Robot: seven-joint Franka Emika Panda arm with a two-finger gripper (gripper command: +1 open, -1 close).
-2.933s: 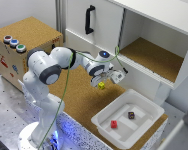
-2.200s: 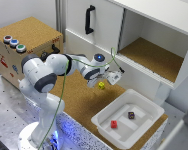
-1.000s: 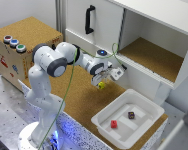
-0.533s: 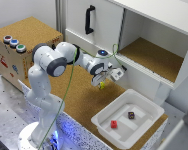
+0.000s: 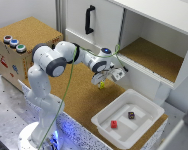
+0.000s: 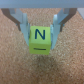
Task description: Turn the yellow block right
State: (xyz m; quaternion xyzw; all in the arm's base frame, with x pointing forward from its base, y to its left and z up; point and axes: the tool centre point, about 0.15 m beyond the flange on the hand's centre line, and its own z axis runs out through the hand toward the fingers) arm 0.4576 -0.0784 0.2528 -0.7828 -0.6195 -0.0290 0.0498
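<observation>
The yellow block [image 6: 40, 39] is a small bright cube with a dark letter N on the face toward the wrist camera. It sits between the two fingers of my gripper [image 6: 40, 31], which is shut on it just above the cork surface; its shadow lies right under it. In the exterior view the gripper [image 5: 101, 81] hangs over the cork board with the yellow block [image 5: 100, 84] showing as a small yellow spot at its tips, to the exterior view's left of the white tray.
A white tray [image 5: 102, 120] holds a red cube [image 5: 114, 124] and a dark maroon cube [image 5: 131, 115]. Behind stands a white cabinet with an open shelf [image 5: 154, 56] and a black door handle [image 5: 88, 19]. A cork box with coloured buttons [image 5: 13, 43] sits at the exterior view's left.
The arm's elbow swung back and forth over the earlier frames. The gripper moved a little sideways and down and closed on the block in the last half second.
</observation>
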